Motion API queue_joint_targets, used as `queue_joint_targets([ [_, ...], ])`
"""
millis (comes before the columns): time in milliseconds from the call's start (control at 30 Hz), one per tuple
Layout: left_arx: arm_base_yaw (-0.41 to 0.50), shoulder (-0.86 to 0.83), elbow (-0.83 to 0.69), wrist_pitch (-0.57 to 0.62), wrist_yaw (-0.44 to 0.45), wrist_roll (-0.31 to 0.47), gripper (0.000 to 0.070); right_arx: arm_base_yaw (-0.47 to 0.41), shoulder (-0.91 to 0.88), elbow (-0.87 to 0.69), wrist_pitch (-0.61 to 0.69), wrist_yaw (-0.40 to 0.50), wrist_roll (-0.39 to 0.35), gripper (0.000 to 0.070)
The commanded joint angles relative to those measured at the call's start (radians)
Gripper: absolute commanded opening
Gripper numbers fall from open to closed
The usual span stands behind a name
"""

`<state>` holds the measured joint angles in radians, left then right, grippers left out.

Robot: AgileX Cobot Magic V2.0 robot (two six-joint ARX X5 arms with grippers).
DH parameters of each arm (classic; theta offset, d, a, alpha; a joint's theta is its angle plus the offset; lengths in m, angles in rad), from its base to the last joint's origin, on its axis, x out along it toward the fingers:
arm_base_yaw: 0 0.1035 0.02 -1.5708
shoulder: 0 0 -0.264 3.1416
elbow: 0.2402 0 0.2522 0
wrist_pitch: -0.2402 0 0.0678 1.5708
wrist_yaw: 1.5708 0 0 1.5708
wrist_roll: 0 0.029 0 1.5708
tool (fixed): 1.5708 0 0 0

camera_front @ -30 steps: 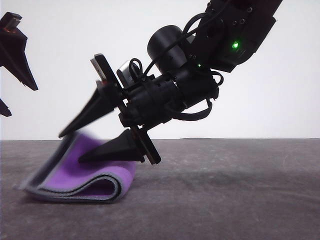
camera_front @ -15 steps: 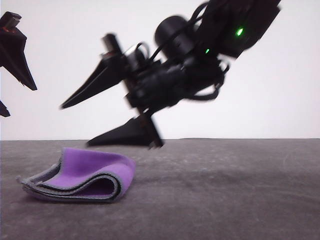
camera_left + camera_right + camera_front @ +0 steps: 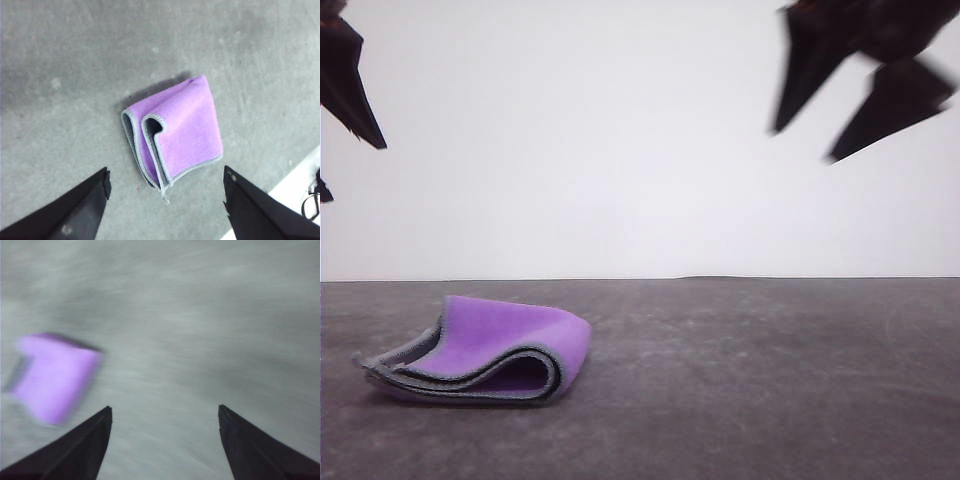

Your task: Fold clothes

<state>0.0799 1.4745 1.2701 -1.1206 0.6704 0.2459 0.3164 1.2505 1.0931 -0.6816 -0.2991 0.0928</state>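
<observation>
The clothes (image 3: 485,350) are one small cloth lying folded on the grey table, purple face outward, with a light-grey stitched edge and dark purple inside the fold. In the left wrist view the clothes (image 3: 180,130) lie below my open left gripper (image 3: 165,200), nothing between its fingers. My left gripper (image 3: 340,110) hangs high at the left edge of the front view. My right gripper (image 3: 850,95) is high at the upper right, open and blurred. The right wrist view shows the clothes (image 3: 52,377) blurred, off to one side of the open right gripper (image 3: 165,440).
The grey table (image 3: 770,380) stretches flat to the right of the cloth. A plain white wall (image 3: 620,150) stands behind it. A white strip (image 3: 300,185) shows at the table's edge in the left wrist view.
My right gripper let go of the cloth's upper flap, then rose and swung away to the upper right. The flap settled onto the fold. The left gripper barely moved.
</observation>
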Motion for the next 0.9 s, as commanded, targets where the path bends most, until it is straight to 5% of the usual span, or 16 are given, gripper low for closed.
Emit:
queue_joint_targets([
  [0,-0.002,-0.013,0.008,-0.002,-0.003,0.003,0.0437,-0.016,-0.029,0.014,-0.03,0.056,-0.056,0.0427],
  [233,-0.026,-0.133,-0.041,0.028,-0.138,-0.035,0.0437,-0.044,-0.215,-0.11,-0.05,0.207,-0.057,0.0427],
  [433,-0.043,-0.23,-0.076,0.062,-0.299,-0.091,0.0436,-0.044,-0.32,-0.246,-0.027,0.233,-0.044,0.0427],
  [700,-0.043,-0.273,-0.083,0.092,-0.33,-0.11,0.0434,-0.044,-0.331,-0.269,-0.001,0.248,-0.04,0.0413],
  [800,-0.043,-0.273,-0.083,0.089,-0.33,-0.112,0.0307,-0.044,-0.331,-0.269,0.001,0.248,-0.041,0.0192],
  [867,-0.043,-0.273,-0.083,0.088,-0.33,-0.113,0.0059,-0.044,-0.331,-0.269,0.001,0.248,-0.043,0.0016],
])
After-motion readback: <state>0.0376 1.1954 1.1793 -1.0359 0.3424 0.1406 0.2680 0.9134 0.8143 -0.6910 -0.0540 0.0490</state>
